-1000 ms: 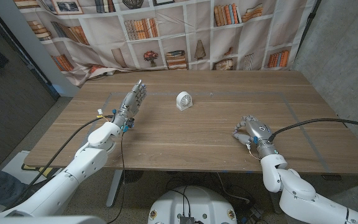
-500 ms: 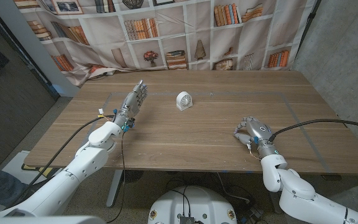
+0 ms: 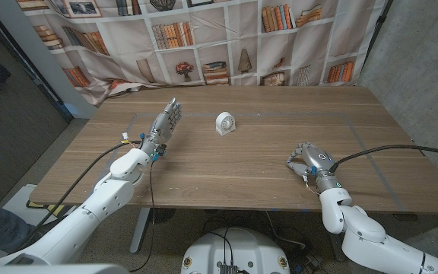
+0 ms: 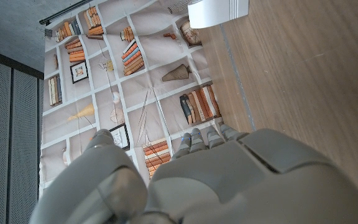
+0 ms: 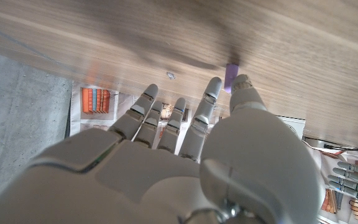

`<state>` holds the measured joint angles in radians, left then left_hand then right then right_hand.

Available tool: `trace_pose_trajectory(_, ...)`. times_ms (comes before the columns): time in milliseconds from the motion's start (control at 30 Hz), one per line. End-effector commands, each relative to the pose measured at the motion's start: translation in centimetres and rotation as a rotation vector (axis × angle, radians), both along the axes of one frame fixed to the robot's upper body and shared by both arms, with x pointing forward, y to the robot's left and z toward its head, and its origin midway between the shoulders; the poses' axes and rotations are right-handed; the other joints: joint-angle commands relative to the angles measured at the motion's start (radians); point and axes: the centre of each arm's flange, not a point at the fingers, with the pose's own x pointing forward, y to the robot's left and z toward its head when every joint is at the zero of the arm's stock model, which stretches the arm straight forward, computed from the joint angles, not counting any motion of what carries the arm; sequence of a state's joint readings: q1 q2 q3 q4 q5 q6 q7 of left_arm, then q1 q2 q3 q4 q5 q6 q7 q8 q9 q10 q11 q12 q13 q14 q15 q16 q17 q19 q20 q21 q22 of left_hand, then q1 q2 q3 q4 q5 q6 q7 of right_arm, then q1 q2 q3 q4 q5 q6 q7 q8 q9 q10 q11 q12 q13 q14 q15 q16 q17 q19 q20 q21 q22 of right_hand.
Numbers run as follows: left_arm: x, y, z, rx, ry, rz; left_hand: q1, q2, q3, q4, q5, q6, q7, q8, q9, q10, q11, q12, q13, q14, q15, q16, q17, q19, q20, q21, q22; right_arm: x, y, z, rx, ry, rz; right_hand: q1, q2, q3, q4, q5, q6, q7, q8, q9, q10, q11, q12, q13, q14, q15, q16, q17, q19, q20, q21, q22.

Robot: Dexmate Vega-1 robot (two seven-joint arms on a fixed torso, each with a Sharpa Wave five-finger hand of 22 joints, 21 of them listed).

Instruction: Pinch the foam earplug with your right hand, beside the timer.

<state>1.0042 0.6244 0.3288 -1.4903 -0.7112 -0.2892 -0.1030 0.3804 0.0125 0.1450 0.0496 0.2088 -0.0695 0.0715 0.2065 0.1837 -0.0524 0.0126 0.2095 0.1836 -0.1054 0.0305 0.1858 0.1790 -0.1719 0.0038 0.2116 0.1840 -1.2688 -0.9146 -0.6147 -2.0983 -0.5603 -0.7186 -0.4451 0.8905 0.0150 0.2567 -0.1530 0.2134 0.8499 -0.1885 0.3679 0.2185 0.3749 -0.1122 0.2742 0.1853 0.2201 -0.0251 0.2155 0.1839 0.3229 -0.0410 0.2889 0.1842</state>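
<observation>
One purple foam earplug (image 5: pixel 232 77) stands just beyond the right hand (image 3: pixel 307 160) at its thumb tip, fingers apart, nothing held.

Left hand (image 3: pixel 163 125) fingers extended together, right hand (image 3: pixel 308 160) fingers curled downward

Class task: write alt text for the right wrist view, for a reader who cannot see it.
The robot's right hand reaches toward a small purple earplug on the wooden table, thumb tip beside it and the other fingers spread.
</observation>
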Motion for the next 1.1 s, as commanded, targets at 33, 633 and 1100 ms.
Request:
trace_pose_trajectory(33, 0.23, -0.01, -0.10, -0.001, 0.008, 0.001, 0.004, -0.001, -0.003, 0.001, 0.001, 0.004, -0.002, -0.005, 0.004, 0.004, 0.002, -0.001, 0.006, -0.002, 0.001, 0.002, 0.003, -0.039, 0.010, -0.004, 0.002, 0.24, 0.05, -0.08, 0.001, -0.002, -0.005, 0.010, 0.000, 0.005, 0.005, 0.005, 0.021, -0.002, 0.010, -0.001, 0.019, -0.003, 0.006, 0.000, 0.017, -0.003, 0.002, 0.006, 0.015, -0.036, 0.003, 0.001)
trace_pose_trajectory(633, 0.78, 0.05, -0.04, -0.001, 0.017, -0.003, 0.005, 0.001, -0.005, 0.000, 0.000, 0.003, -0.001, -0.006, 0.004, 0.004, 0.001, -0.002, 0.006, -0.003, 0.001, 0.001, 0.003, -0.042, 0.013, -0.004, 0.002, 0.50, 0.50, -0.07, 0.004, 0.001, 0.000, 0.015, 0.001, 0.006, 0.008, 0.007, 0.088, -0.015, 0.036, 0.000, 0.070, -0.027, 0.011, -0.001, 0.058, -0.007, 0.000, 0.006, 0.027, -0.035, 0.001, 0.003)
trace_pose_trajectory(1100, 0.98, 0.03, 0.04, 0.004, 0.020, -0.007, 0.006, 0.002, -0.007, 0.000, -0.001, 0.003, -0.003, -0.007, 0.004, 0.003, 0.002, -0.002, 0.006, -0.004, 0.001, 0.001, 0.003, -0.046, 0.018, -0.005, 0.002, 0.43, 0.55, 0.14, 0.007, -0.020, -0.003, 0.023, 0.010, 0.011, 0.009, 0.008, 0.145, -0.021, 0.061, 0.000, 0.119, -0.043, 0.016, -0.002, 0.095, -0.022, -0.003, 0.006, 0.039, -0.038, 0.000, 0.004)
